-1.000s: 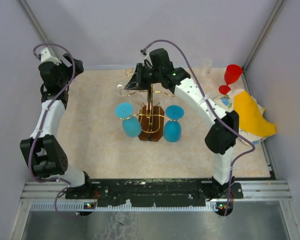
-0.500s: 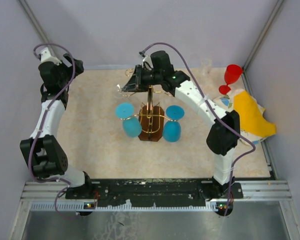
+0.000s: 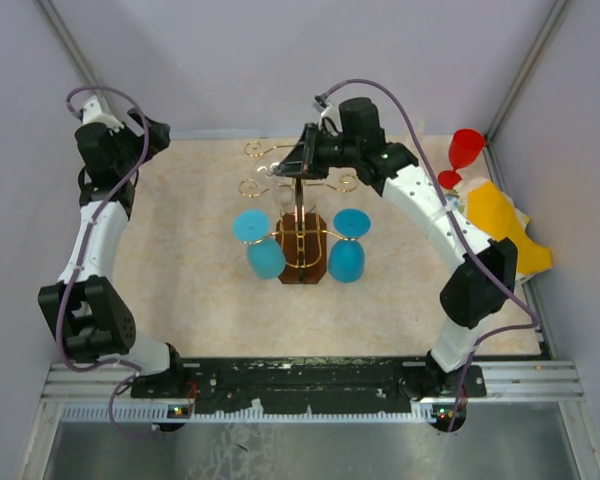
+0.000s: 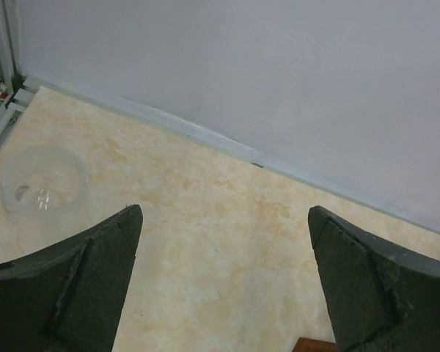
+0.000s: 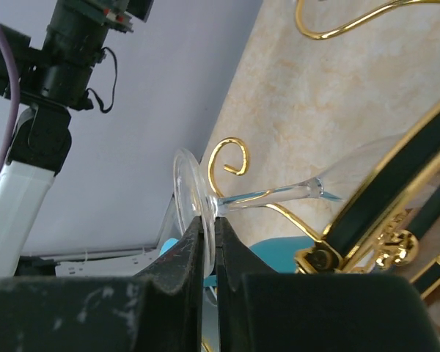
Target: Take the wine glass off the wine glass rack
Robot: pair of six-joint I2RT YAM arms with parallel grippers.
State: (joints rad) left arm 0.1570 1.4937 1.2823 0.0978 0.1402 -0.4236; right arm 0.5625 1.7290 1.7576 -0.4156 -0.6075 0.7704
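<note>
1. Far left, raised near the back-left corner: 1 left gripper (image 4: 224, 279), spread as wide as it goes, nothing between its 2 dark fingers (image 4: 66, 286).
2. Below and to the left in the left wrist view: 1 clear round glass tumbler (image 4: 44, 187), upright on the table.
3. Left of centre: 1 left blue stemmed glass (image 3: 263, 250), hung bowl-down from the lower tier of the stand.
4. Centre: 1 wine glass rack (image 3: 302, 258), an upright gold wire stand with curled loops on a dark brown wooden base.
5. Over the rack's upper arms: 1 right gripper (image 5: 210, 227), pinched tight on the edge of the round foot of 1 clear wine glass (image 5: 271, 194). Glass lying roughly level, stem just beside a curled gold loop. Impossible to tell whether it rests on the wire.
6. Right of centre: 1 right blue stemmed glass (image 3: 346, 252), also hung bowl-down.
7. Far right: 1 red stemmed glass (image 3: 465, 150), standing, with 1 crumpled yellow cloth (image 3: 500, 230) just beside it.
8. Underneath: 1 beige marbled tabletop (image 3: 190, 285).
9. All round: plain pale lilac-grey walls (image 3: 230, 60).
</note>
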